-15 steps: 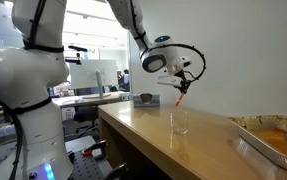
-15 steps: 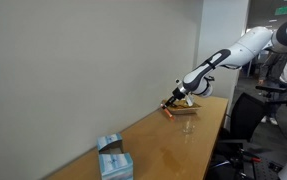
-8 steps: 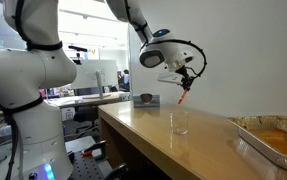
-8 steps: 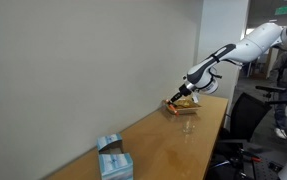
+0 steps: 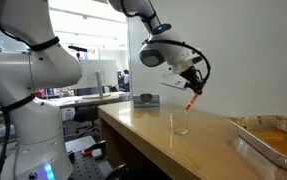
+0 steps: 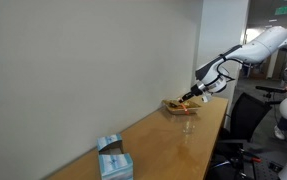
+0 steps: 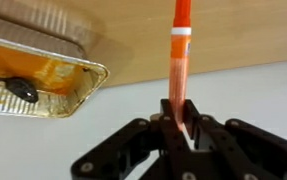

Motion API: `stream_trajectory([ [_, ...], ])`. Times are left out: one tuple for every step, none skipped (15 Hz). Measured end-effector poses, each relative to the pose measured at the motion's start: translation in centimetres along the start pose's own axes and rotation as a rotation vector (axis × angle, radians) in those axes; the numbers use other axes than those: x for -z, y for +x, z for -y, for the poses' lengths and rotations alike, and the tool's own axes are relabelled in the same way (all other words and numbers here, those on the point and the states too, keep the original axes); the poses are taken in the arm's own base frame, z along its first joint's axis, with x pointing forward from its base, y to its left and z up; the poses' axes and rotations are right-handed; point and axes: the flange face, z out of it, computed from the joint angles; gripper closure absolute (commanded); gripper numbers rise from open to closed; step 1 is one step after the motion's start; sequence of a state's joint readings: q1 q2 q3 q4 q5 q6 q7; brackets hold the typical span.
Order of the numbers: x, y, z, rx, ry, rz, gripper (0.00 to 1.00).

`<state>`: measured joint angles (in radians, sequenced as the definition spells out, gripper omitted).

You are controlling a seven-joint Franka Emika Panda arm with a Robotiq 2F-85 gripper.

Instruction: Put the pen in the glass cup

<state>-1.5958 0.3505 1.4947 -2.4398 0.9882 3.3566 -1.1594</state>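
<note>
Pen point(image 5: 190, 104) first: in an exterior view it hangs tip-down from the gripper point(image 5: 194, 92), tilted, its lower end just above the rim of the glass cup point(image 5: 180, 122) and not yet inside. Over the last second the gripper has slid across from behind the cup to a spot nearly over it. I judge the carry to be all but done, leaving me only the final lining-up and the lowering. The cup stands upright and empty on the wooden table point(image 5: 133, 128), with a foil tray point(image 5: 268, 135) well off to one side.

In an exterior view from down the table, the arm has swung away from the wall and the gripper point(image 6: 199, 92) sits over the far end, with the tray point(image 6: 180, 106) lined up behind it. Pen and cup are small here, but I can make out both. A tissue box point(image 6: 113, 158) sits at the near end.

In the wrist view the fingers are clamped tight on the pen point(image 7: 180, 50), which runs straight out from the gripper point(image 7: 180, 128) with its white band showing. The cup is out of frame.

I can read no brand or lettering anywhere; a green sign point(image 6: 283, 8) near the ceiling is too blurred.
</note>
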Motion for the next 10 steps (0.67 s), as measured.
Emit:
stream_trajectory([
  [0.6, -0.6, -0.3, -0.015, -0.007, -0.009, 0.96],
  [1.2, -1.3, -0.3, -0.027, -0.013, -0.018, 0.96],
  [1.8, -2.1, -0.1, -0.035, -0.02, -0.025, 0.96],
  [2.2, -2.2, 0.0, -0.037, -0.008, -0.031, 0.96],
  [2.7, -1.8, -0.1, -0.039, -0.005, -0.046, 0.96],
  [3.1, -1.3, -0.1, -0.039, -0.007, -0.059, 0.96],
  [3.3, -0.8, 0.0, -0.044, -0.008, -0.07, 0.96],
  [3.5, -0.5, 0.2, -0.05, -0.008, -0.077, 0.96],
  [3.6, -0.3, 0.4, -0.056, -0.007, -0.081, 0.96],
  [3.6, -0.2, 0.8, -0.059, -0.005, -0.083, 0.96],
])
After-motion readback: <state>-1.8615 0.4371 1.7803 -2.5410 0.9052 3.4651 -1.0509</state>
